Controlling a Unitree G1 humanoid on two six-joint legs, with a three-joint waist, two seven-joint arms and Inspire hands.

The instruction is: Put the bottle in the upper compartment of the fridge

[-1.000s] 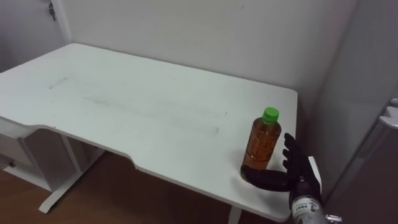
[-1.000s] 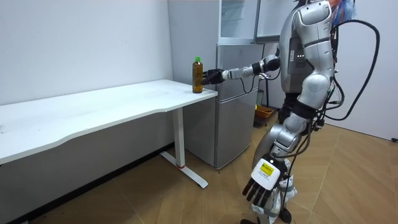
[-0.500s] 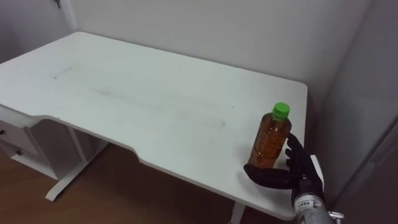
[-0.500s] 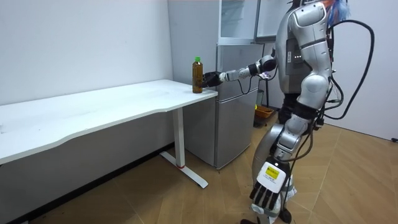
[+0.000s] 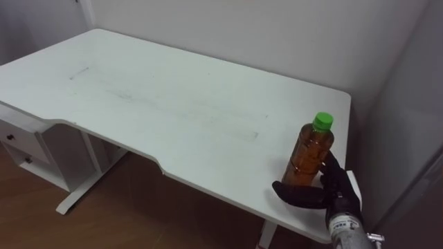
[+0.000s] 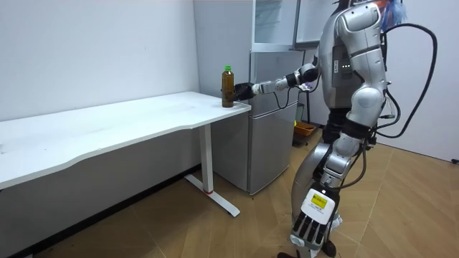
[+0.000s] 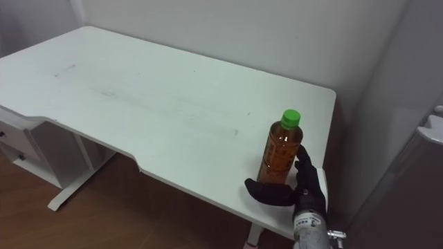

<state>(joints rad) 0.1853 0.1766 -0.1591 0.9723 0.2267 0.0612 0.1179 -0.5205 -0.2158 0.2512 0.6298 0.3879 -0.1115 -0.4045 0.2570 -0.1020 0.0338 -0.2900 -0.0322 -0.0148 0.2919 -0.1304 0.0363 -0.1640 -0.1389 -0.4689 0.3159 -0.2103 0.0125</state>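
R hand open, cupping bottle base near worktop corner, prob. not gripping; bump could tip it off edge.

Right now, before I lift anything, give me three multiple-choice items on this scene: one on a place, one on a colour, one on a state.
1. Where is the bottle?
A. near the end of the table beside the fridge
B. in the middle of the table
C. on top of the fridge

2. What colour is the bottle's cap?
A. red
B. white
C. green

3. How is the bottle placed?
A. lying on its side
B. upright on the table
C. lifted clear of the table

Answers:
1 A: it stands by the table's corner next to the fridge.
2 C: the cap is bright green above amber liquid.
3 B: its base sits on the tabletop, with the right hand open about its base.
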